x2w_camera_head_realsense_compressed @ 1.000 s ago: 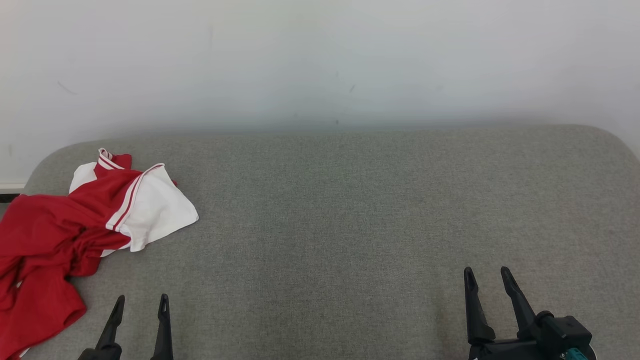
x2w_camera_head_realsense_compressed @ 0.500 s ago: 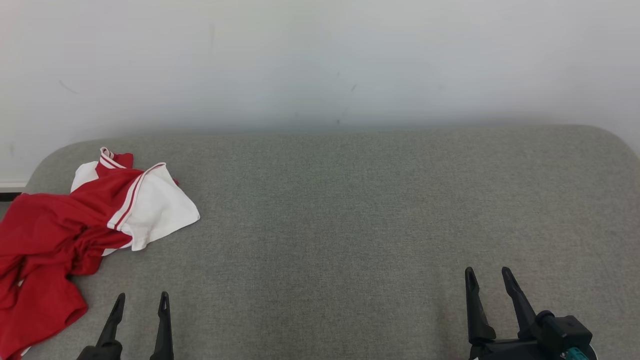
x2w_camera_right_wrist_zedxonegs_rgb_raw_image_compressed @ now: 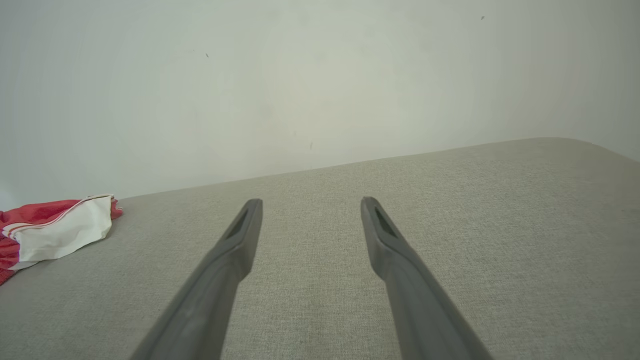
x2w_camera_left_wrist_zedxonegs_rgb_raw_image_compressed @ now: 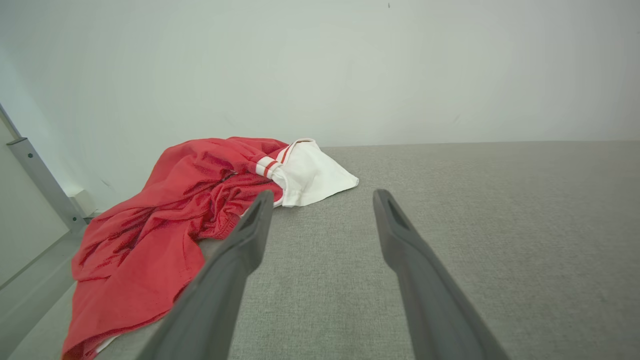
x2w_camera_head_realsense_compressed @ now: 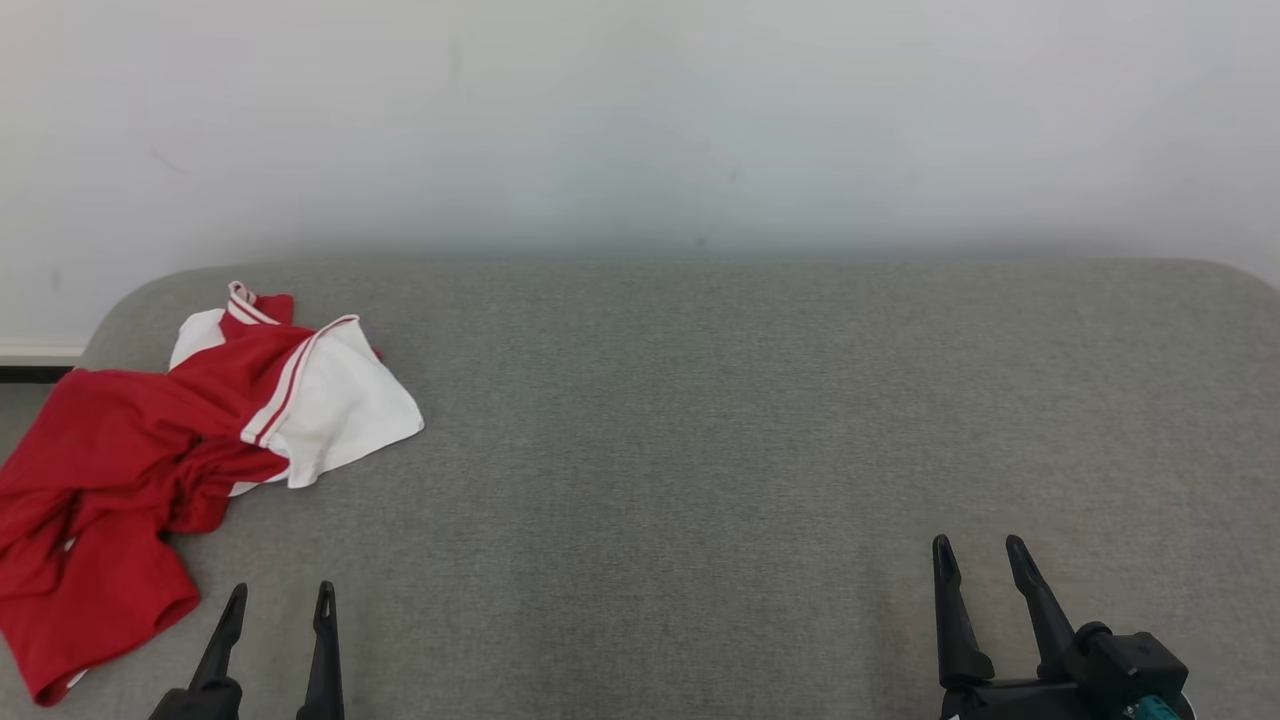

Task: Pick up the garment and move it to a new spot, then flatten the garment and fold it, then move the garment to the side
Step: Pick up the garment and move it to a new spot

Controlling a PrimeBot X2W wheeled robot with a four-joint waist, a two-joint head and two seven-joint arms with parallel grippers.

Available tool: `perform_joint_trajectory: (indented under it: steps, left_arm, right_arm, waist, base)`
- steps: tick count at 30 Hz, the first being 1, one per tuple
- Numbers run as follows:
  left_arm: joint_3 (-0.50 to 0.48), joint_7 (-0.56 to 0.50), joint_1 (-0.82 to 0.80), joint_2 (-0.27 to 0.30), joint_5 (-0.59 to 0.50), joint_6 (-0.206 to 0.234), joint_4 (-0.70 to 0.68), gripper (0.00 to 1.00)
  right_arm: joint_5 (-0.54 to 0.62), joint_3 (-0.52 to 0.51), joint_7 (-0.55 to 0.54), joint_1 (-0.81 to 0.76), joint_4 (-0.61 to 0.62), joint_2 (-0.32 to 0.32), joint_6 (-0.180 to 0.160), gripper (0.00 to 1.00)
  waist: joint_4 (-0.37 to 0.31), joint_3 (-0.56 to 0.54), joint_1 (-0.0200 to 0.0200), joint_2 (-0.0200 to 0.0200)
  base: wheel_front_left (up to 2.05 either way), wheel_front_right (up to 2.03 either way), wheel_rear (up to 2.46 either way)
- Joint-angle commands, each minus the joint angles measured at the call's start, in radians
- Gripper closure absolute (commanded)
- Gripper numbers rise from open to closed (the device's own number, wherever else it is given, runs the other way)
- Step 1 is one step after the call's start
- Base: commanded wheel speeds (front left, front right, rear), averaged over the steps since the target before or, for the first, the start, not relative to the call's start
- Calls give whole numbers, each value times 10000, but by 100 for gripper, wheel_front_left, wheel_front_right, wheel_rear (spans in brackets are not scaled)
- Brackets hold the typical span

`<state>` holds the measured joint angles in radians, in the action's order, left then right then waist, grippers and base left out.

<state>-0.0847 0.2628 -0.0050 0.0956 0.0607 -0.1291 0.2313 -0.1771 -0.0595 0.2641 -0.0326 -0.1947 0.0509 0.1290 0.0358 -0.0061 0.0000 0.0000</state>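
Garment: red with a white panel and red-and-white striped trim, lying crumpled at the far left of the grey padded surface. The white panel points toward the middle of the surface and the red bulk trails toward the near left corner. The red part may spill over the left edge. That edge is hidden under the cloth, so I cannot tell.

Left pincer: low at the near left, both fingers spread wide with nothing between them. It sits just beside the garment's near hem and does not touch it. In the left wrist view, the left pincer points toward the white panel of the garment.

Right pincer: near right, fingers wide and empty, well apart from the garment. In the right wrist view, the right pincer is over bare grey fabric, with the garment at the far left.

Plain pale wall behind.
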Motion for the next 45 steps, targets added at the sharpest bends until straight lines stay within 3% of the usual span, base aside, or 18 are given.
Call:
perform_joint_trajectory:
  steps: [1, 31, 45]
  left_arm:
    - [-24, 31, -72, 61, -44, 44, 28, 0]
    - [-188, 32, -87, 192, 114, 322, 384, 0]
    - [-469, 32, -28, 283, 222, 457, 410, 0]
  right_arm:
    - [-72, 20, 7, -59, -30, -11, 34, 0]
    - [24, 1, 7, 27, -320, -11, 34, 0]
    - [92, 97, 7, 104, -379, -11, 34, 0]
  waist:
    - [257, 10, 0, 0]
    - [3710, -47, 0, 0]
    - [4309, -35, 0, 0]
  base:
    - [0, 0, 0]
    - [0, 0, 0]
    - [0, 0, 0]
